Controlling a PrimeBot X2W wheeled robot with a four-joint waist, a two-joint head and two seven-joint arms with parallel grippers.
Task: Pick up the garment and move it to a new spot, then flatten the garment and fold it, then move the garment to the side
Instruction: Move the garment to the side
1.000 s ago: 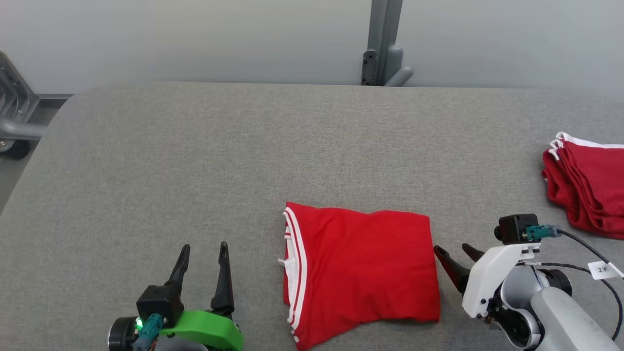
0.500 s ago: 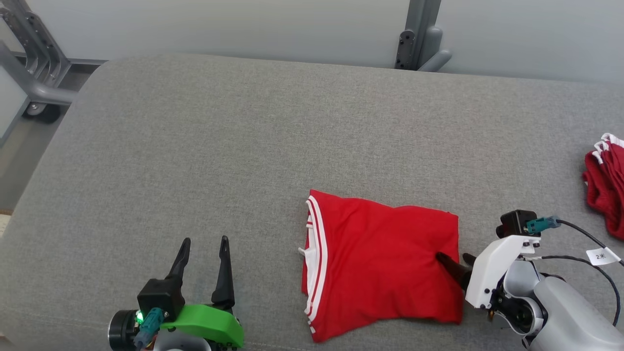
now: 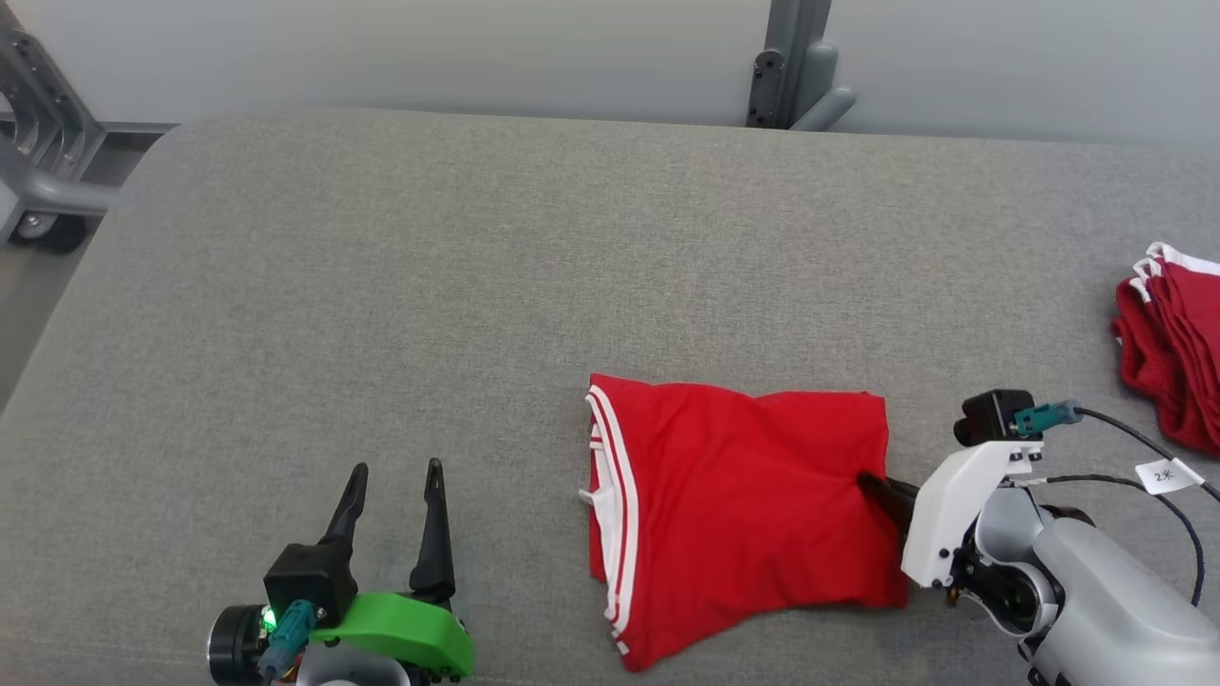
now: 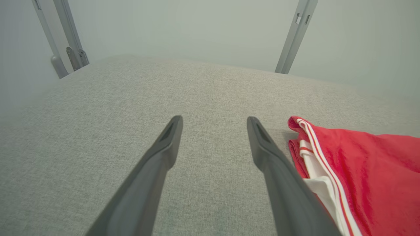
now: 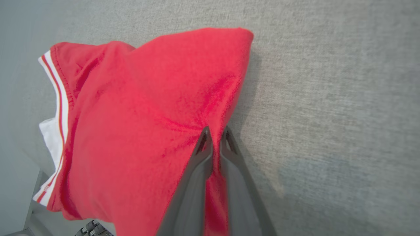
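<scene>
A folded red garment (image 3: 743,514) with white stripes along its left edge lies on the grey padded table (image 3: 477,286) near the front. Its striped edge (image 4: 315,147) shows in the left wrist view, right of my fingers. My right gripper (image 3: 882,491) is shut on the garment's right edge; in the right wrist view both fingers pinch a ridge of red cloth (image 5: 215,141), and the fabric (image 5: 147,124) puckers toward them. My left gripper (image 3: 396,476) stands open at the lower left, apart from the garment, with bare table between its fingers (image 4: 213,131).
A pile of other red garments (image 3: 1172,343) lies at the table's right edge. A grey post (image 3: 791,62) stands behind the far edge, and a metal frame with a wheel (image 3: 38,191) is off the left end. Cables and a tag (image 3: 1158,474) trail from my right wrist.
My right gripper moved left from beside the garment onto its right edge and shut on the cloth, bunching it. The head camera shifted. The left gripper stayed open in place.
</scene>
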